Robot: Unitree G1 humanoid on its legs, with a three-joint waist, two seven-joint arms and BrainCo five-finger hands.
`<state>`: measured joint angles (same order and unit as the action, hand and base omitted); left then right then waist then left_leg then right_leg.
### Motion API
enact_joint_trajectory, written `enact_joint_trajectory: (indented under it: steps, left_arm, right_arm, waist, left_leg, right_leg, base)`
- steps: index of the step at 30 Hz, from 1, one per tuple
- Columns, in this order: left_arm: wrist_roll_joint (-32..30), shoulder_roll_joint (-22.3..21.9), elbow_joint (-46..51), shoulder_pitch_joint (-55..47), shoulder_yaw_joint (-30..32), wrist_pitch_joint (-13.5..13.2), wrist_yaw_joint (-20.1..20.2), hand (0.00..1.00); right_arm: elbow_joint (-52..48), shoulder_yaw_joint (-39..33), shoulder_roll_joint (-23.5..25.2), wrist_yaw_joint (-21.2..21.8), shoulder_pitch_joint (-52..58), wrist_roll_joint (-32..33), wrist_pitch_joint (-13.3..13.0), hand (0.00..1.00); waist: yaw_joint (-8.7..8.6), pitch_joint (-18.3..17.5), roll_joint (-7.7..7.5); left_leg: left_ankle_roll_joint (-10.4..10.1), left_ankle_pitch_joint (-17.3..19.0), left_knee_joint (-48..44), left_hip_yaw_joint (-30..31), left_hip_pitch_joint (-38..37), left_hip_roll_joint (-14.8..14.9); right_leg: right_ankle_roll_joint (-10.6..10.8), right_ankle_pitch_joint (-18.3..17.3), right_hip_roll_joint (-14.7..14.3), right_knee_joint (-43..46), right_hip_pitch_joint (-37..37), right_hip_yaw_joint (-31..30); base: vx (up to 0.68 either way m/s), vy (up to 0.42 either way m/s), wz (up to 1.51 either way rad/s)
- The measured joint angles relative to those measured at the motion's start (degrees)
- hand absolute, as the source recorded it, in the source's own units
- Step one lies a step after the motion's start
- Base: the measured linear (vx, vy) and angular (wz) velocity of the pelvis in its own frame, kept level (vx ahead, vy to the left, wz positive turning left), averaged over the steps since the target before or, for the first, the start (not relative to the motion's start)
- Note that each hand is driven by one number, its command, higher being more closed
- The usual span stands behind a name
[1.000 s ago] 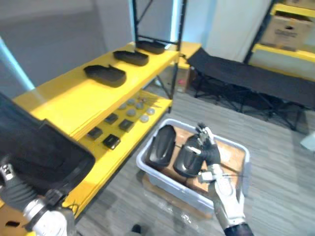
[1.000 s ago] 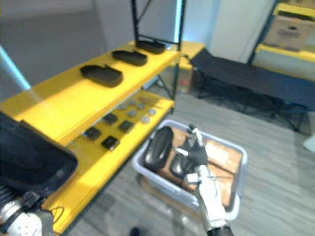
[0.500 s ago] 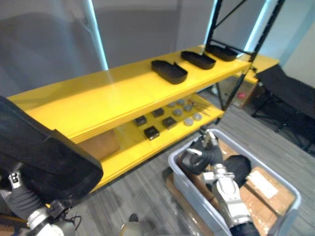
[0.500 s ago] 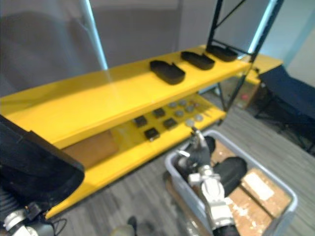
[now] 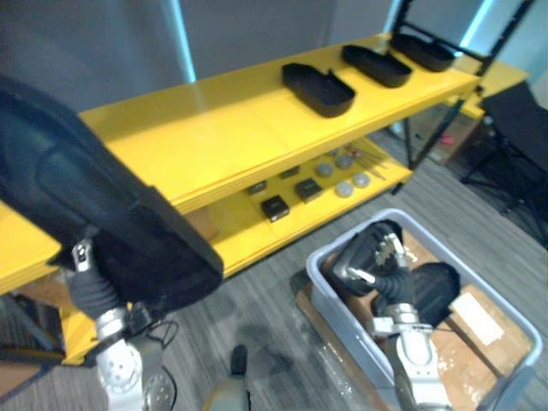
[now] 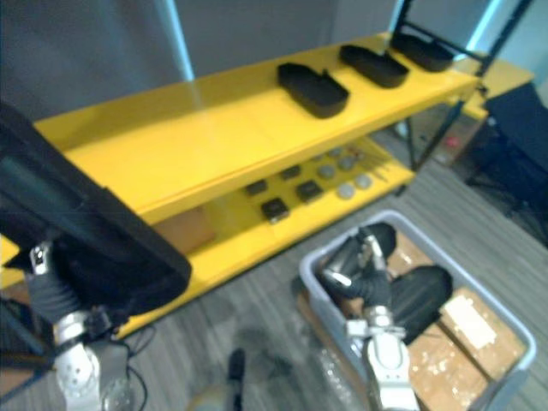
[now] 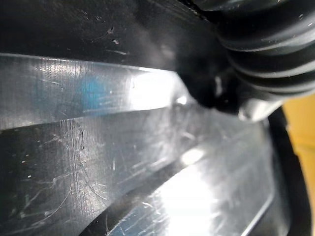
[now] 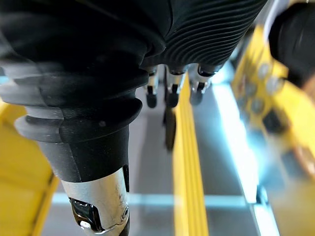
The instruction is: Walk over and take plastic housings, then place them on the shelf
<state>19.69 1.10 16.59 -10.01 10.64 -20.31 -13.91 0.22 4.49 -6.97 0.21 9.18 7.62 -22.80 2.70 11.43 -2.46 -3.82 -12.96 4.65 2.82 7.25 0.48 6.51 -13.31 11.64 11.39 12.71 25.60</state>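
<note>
Left hand (image 5: pixel 89 289), at seven o'clock, bears a large black housing (image 5: pixel 94 205); its grip I cannot tell. It is held high, likely to clear the yellow shelf (image 5: pixel 214 137) toward one o'clock. Right hand (image 5: pixel 379 264) hangs relaxed and empty over the grey bin (image 5: pixel 336 301) at four o'clock.

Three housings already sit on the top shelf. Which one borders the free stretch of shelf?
The near-end housing: bare yellow top shelf lies on one side of it; the middle housing and far housing sit beyond it.
</note>
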Motion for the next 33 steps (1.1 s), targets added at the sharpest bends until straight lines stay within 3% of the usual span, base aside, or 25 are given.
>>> enact_joint_trajectory:
  steps: [4, 7, 13, 15, 17, 19, 20, 21, 22, 24, 25, 26, 29, 33]
  left_arm:
    - [0.0, -0.3, 0.3, -3.8, -0.8, 1.0, 0.2, 1.0]
    - [0.0, -0.4, 0.8, -6.0, -0.8, 1.4, 0.6, 1.0]
    - [0.0, -0.3, 2.4, -6.1, -0.4, 1.4, 3.2, 1.0]
    - [-0.1, -0.2, 2.9, -5.8, 0.5, 1.3, 4.2, 1.0]
    - [-0.1, -0.3, 2.9, -5.8, 2.0, 1.3, 5.4, 1.0]
    - [-1.2, -0.2, 3.0, -5.7, 2.2, 1.3, 6.3, 1.0]
    - [-2.3, 0.1, 3.0, -5.8, 2.2, 1.4, 6.7, 1.0]
    - [-3.0, 0.5, 3.0, -5.8, 2.2, 1.4, 6.7, 1.0]
    - [-5.4, 1.1, 3.0, -5.8, 2.2, 1.6, 6.5, 1.0]
    - [-7.3, 2.3, 3.0, -4.9, 1.6, 1.7, 6.0, 1.0]
    - [-7.2, 2.8, 2.8, -3.5, 1.5, 1.8, 5.5, 1.0]
    - [-7.2, 3.0, 2.0, -1.6, 0.6, 2.1, 5.1, 1.0]
    - [-7.1, 3.0, -0.1, 0.7, -0.2, 3.7, 3.7, 1.0]
    - [-6.1, 2.9, -0.1, 0.2, -0.5, 4.9, 2.7, 1.0]
  right_arm:
    - [0.4, 0.4, -2.3, 0.6, -1.0, -1.6, 0.0, 0.0]
    - [0.7, 0.6, -2.9, 1.1, -0.4, -1.4, 0.0, 0.0]
    - [1.8, 0.1, -0.7, 1.0, 2.1, 0.2, -1.0, 0.0]
    - [3.2, 0.1, 0.8, 1.1, 1.8, 1.5, -1.0, 0.0]
    - [3.4, -0.2, 1.2, 1.2, 0.9, 3.0, -1.1, 0.0]
    - [5.0, -1.0, 1.2, 1.2, -0.2, 2.9, -1.1, 0.0]
    - [5.5, -1.5, 1.3, 1.3, -0.7, 2.9, -1.1, 0.0]
    - [5.5, -1.6, 1.6, 1.3, -0.8, 2.9, -1.3, 0.0]
    - [5.5, -1.7, 1.9, 1.2, -0.9, 3.0, -2.6, 0.0]
    - [5.4, -1.7, 3.0, 1.3, -1.0, 4.5, -4.5, 0.0]
    - [4.8, -2.0, 3.1, 1.5, -1.1, 5.1, -4.8, 0.0]
    - [4.1, -3.1, 3.3, 2.3, -0.4, 5.1, -4.9, 0.0]
    - [2.7, -4.5, 3.2, 4.3, 0.0, 6.6, -4.9, 0.0]
    - [2.3, -4.1, 3.1, 8.8, 0.0, 9.0, -4.9, 0.0]
  waist:
    - [1.1, 0.7, 3.26]
    - [0.96, 0.5, 4.04]
    - [0.89, 0.9, 2.65]
    - [2.35, 1.3, 0.87]
    - [2.89, 1.5, 0.15]
    - [2.82, 1.5, 0.21]
    - [2.85, 1.5, 0.19]
    - [2.84, 1.5, 0.14]
    - [2.53, 1.5, 0.12]
    - [0.67, 1.4, 0.4]
    - [-0.6, 1.4, 0.45]
    - [-1.07, 1.4, 0.5]
    - [-1.74, 1.5, 0.68]
    - [-1.77, 1.2, 0.62]
  left_leg:
    - [-1.3, -1.0, 0.0, 0.8, 0.7, 2.2]
    - [-1.4, -1.1, 0.0, 1.3, 0.8, 2.7]
    - [0.2, -1.1, 0.0, -0.9, 2.9, -0.5]
    - [1.0, -0.7, -0.4, -3.4, 3.1, -2.8]
    - [2.6, 1.4, -3.5, -3.6, 4.6, -4.7]
    - [3.7, 3.7, -6.0, -3.3, 4.4, -5.3]
    - [4.5, 5.4, -7.1, -3.3, 3.2, -5.3]
    - [4.6, 6.4, -7.4, -3.2, 2.2, -5.4]
    - [5.5, 7.9, -7.3, -2.8, -0.2, -5.1]
    - [6.8, 9.2, -6.9, 0.5, -1.8, -4.4]
    - [7.0, 9.1, -6.3, 2.4, -2.4, -3.6]
    - [7.0, 9.1, -5.7, 4.2, -3.2, -3.2]
    - [6.9, 10.3, -4.9, 6.4, -6.1, -3.5]
    - [5.5, 12.8, -5.9, 8.0, -8.7, -3.8]
  right_leg:
    - [1.2, -0.6, -3.0, -2.3, 0.5, -0.1]
    - [0.9, -0.8, -3.7, -2.3, 0.9, 0.9]
    - [2.8, -2.4, -0.8, -1.7, 2.3, 7.6]
    - [3.1, -2.9, 1.5, -1.0, 3.4, 9.4]
    - [2.7, -2.6, 3.8, 2.1, 2.9, 9.4]
    - [-0.3, -0.8, 6.5, 11.6, -0.1, 6.9]
    - [-5.1, 2.3, 7.9, 18.8, -2.6, 4.0]
    - [-7.1, 4.7, 8.4, 22.1, -3.7, 2.4]
    - [-7.3, 12.0, 8.9, 28.1, -6.2, -1.7]
    - [-4.8, 5.9, 5.9, 33.6, -10.7, -7.6]
    - [-4.9, 0.5, 1.3, 32.2, -13.7, -10.2]
    - [-5.2, -1.9, -2.4, 27.3, -15.3, -11.5]
    - [-4.9, -2.0, -6.0, 15.0, -18.9, -12.3]
    - [-4.7, 2.4, -6.6, 6.3, -20.8, -14.9]
  base:
    - [-0.08, -0.109, 0.0]
    - [-0.05, -0.05, 0.12]
    - [0.0, 0.032, 0.55]
    - [0.07, 0.054, 0.46]
    - [0.12, 0.09, 0.33]
    - [0.14, 0.16, 0.25]
    - [0.15, 0.166, 0.02]
    - [0.23, 0.195, -0.02]
    - [0.24, 0.129, 0.15]
    - [0.23, 0.062, 0.47]
    - [0.21, 0.031, 0.72]
    - [0.21, 0.033, 0.68]
    - [0.21, -0.039, 0.48]
    - [0.21, -0.109, 0.35]
